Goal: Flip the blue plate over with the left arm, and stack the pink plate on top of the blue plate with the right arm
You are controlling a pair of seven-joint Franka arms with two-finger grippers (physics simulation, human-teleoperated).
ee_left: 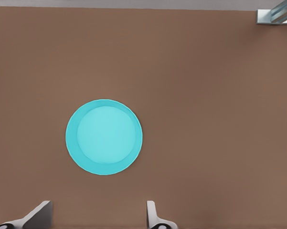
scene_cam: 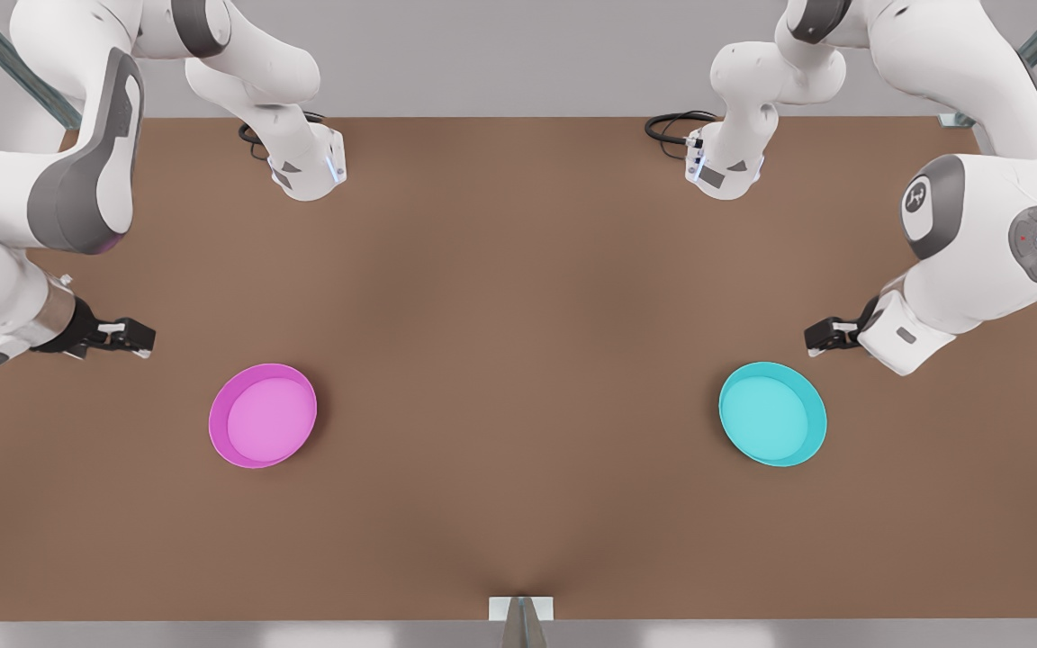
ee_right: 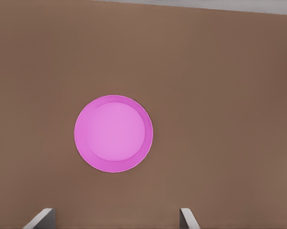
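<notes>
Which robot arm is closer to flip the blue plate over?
The left arm. Its tool hangs open beside the blue plate, which lies rim up. The right tool, also open, waits by the pink plate.

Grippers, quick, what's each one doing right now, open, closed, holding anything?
Left gripper: open, empty, above the blue plate.
Right gripper: open, empty, above the pink plate.

Surface [scene_cam: 518, 360]: two plates, well apart, both rim-up. Pink plate [scene_cam: 263, 416] toward the front view's left; blue plate [scene_cam: 772, 414] toward its right. Right gripper [scene_cam: 136, 340] above, beside the pink plate; left gripper [scene_cam: 820, 338] above, beside the blue plate.
</notes>
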